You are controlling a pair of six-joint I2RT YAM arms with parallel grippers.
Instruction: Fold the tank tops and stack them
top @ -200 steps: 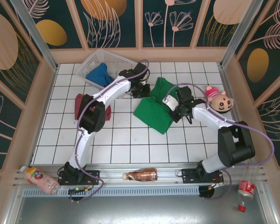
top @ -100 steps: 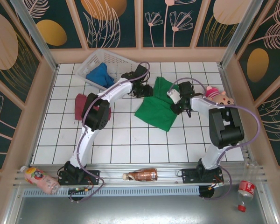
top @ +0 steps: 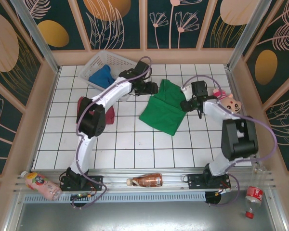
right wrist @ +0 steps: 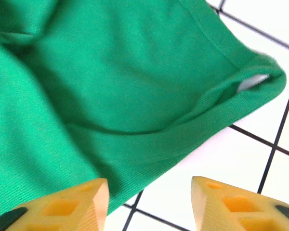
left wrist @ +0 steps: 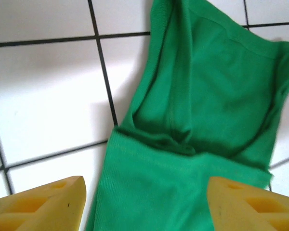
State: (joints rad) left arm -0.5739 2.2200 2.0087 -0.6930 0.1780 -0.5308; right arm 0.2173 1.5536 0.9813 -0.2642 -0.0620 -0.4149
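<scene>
Green tank top (left wrist: pixel 207 110) lying matt against a glossy table (top: pixel 135 144)
The cloth is showing a fine ribbed knit, soft and dull, with stitched hems. The table is gleaming as smooth white tile with dark grout. The fingers (left wrist: pixel 38 204) of the left gripper (left wrist: pixel 145 185) are looking like matt yellow plastic. The basket (top: pixel 114 61) is showing white plastic lattice, and the rail (top: pixel 111 190) is shining as bare metal.

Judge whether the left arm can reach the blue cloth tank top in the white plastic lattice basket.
Probably yes: the left gripper is open and empty, the basket lies beside that arm, nothing covers the blue top.
</scene>
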